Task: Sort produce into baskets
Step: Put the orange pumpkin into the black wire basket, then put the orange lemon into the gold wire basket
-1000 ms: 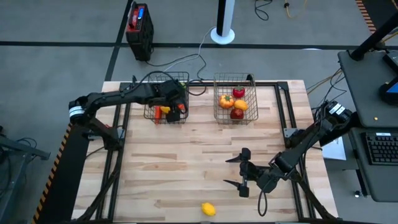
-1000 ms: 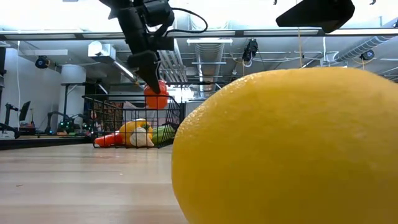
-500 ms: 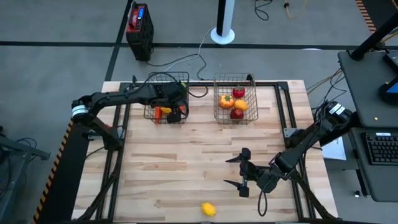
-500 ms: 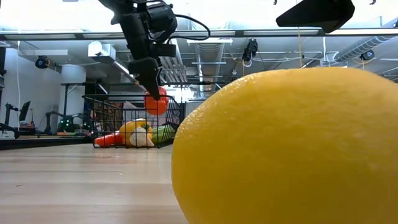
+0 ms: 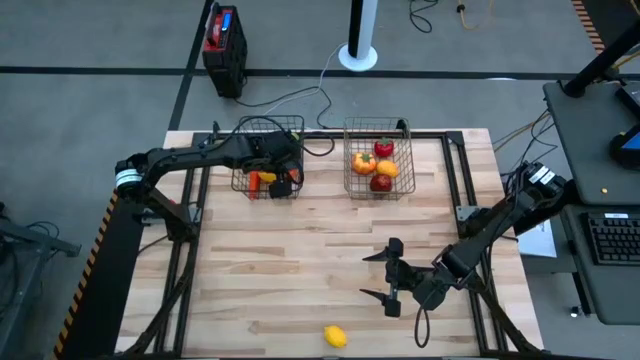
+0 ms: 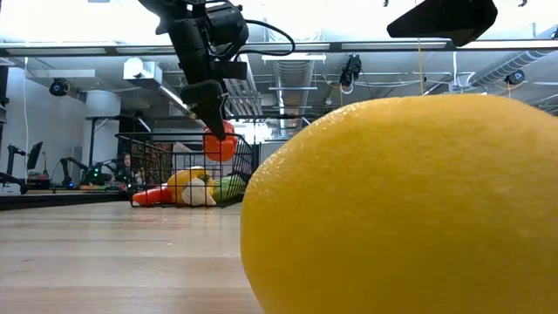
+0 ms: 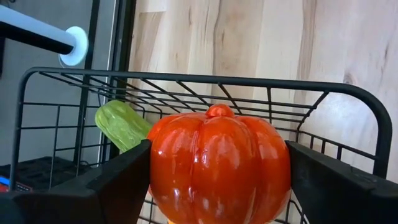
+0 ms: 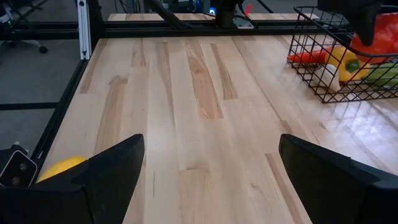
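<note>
My left gripper (image 5: 283, 182) is opening around a shiny red pepper (image 7: 217, 165) at the near right corner of the left wire basket (image 5: 267, 158). In the low view the pepper (image 6: 218, 144) hangs at rim height. That basket holds a green cucumber (image 7: 121, 124), a carrot and a yellow pepper (image 6: 187, 185). The right basket (image 5: 378, 158) holds a red pepper, an orange, an apple and other pieces. My right gripper (image 5: 386, 278) is open and empty above the table's near right part. A lemon (image 5: 335, 336) lies on the table by the near edge. My left gripper has the pepper's two opposite sides (image 7: 158, 180) between its two fingers (image 7: 115, 186). The fingers come from above, pointing down. The pepper is lifted clear, hanging below the fingers (image 6: 207, 96) at the basket's wire rim (image 7: 205, 78), stem end toward the camera.
The lemon fills the low view (image 6: 401, 205) and shows in the right wrist view (image 8: 59, 169). Black frame rails (image 5: 455, 175) run along the table's sides. Bare wood (image 5: 280, 260) lies between the baskets and the near edge.
My left gripper has gone down a little with the pepper toward the left basket, opening a little around it.
</note>
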